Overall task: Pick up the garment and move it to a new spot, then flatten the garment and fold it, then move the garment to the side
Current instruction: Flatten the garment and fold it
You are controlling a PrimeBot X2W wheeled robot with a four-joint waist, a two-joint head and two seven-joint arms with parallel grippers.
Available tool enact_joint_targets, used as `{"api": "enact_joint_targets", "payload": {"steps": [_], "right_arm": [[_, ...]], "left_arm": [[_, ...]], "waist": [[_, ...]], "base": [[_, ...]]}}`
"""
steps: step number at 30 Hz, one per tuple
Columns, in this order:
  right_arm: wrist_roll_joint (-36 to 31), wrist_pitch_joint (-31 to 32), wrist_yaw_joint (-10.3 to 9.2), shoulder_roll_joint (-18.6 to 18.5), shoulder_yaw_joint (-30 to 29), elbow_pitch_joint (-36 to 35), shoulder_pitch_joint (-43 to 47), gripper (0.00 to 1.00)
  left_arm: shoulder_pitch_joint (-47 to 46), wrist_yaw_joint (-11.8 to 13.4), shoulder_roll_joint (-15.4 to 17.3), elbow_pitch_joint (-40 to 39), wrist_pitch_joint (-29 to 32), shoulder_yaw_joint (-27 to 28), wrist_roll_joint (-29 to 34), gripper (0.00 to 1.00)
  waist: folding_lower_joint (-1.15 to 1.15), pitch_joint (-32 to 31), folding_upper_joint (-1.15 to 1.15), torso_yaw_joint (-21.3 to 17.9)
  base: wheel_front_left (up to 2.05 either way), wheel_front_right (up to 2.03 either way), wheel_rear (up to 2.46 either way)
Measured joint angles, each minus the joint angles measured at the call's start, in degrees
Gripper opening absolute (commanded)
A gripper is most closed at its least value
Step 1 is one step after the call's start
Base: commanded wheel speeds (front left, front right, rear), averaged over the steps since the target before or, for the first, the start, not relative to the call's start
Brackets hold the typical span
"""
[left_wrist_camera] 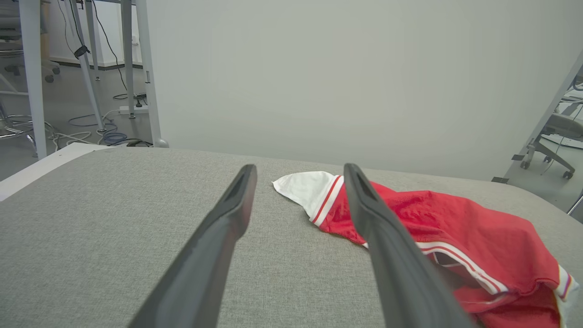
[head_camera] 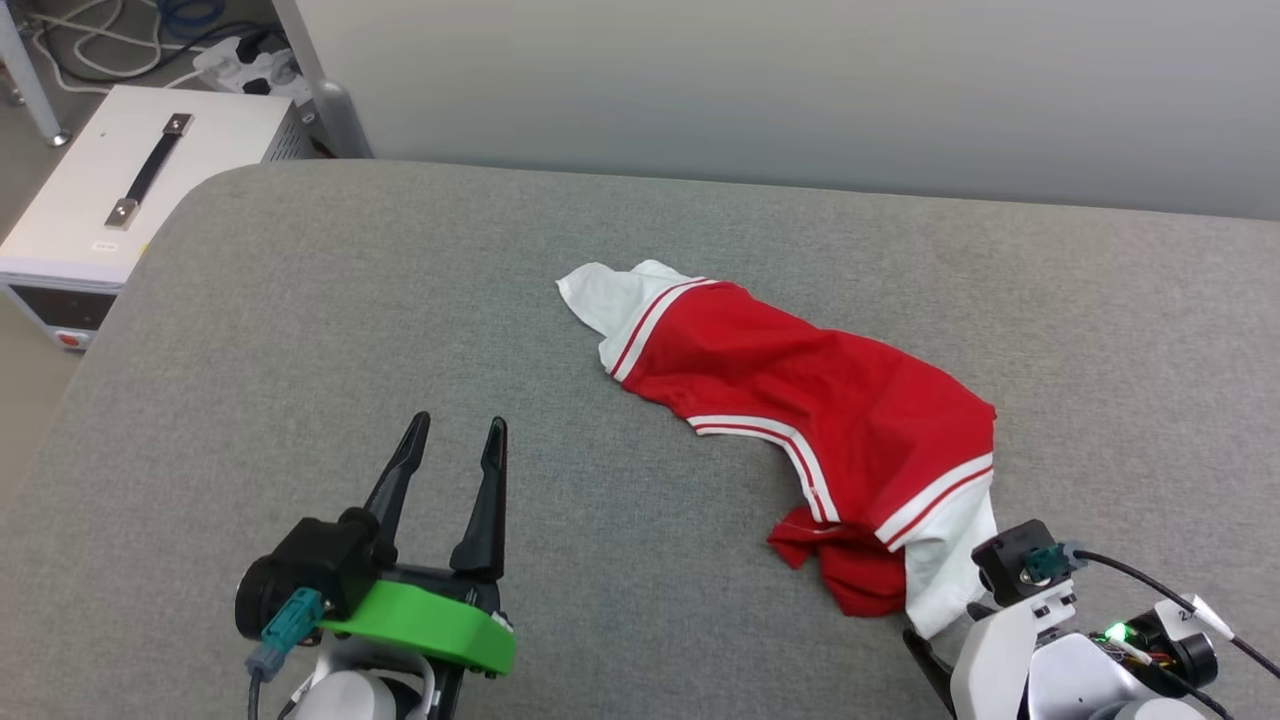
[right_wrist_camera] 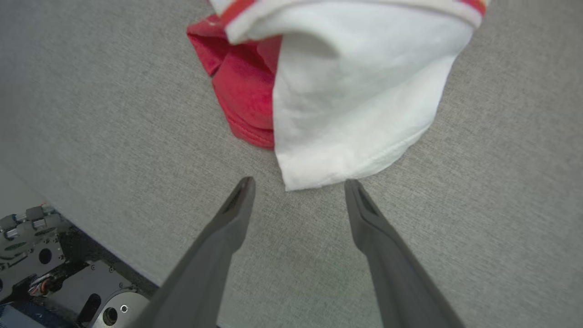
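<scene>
Grey table [head_camera: 300, 330], garment [head_camera: 830, 400] crumpled right of centre. Right gripper [right_wrist_camera: 298, 181] wide open, tips just short of near white sleeve [right_wrist_camera: 355, 105]; left gripper [head_camera: 458, 422] wide too. Risk imo: thin sleeve edge slips out, or shirt drags bunched.

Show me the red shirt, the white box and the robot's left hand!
garment [head_camera: 820, 400]: head view, on its red middle.
white box [head_camera: 215, 150]: head view, on its bare white top.
left gripper [head_camera: 460, 420]: head view, midway between its open fingertips.
</scene>
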Motion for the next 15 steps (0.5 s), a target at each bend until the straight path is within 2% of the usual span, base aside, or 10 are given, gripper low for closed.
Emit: {"api": "enact_joint_targets", "payload": {"steps": [12,13,14,15], "right_arm": [[-2.3,-0.9,0.0,-1.8,3.4,7.7,-4.6,1.0],[-2.2,-0.8,0.0,-1.8,3.5,8.2,-4.6,0.73],[-2.1,-0.8,-0.01,-1.8,3.6,8.7,-4.6,0.4],[-2.1,-0.6,-0.02,-1.9,3.7,9.1,-4.6,0.15]], "left_arm": [[-2.4,-0.1,0.0,0.8,0.0,-1.3,-0.1,1.0],[-2.5,-0.1,0.0,0.9,0.0,-1.3,-0.1,1.0],[-2.6,-0.1,0.0,1.0,0.0,-1.3,-0.1,1.0],[-2.6,-0.1,0.0,1.0,0.0,-1.3,-0.1,1.0]], "waist": [[0.0,4.6,0.0,3.5],[0.0,4.7,0.0,3.7],[0.0,4.9,0.0,3.9],[0.0,4.9,0.0,3.9]], "base": [[0.0,0.0,0.0],[0.0,0.0,0.0],[0.0,0.0,0.0],[0.0,0.0,0.0]]}}
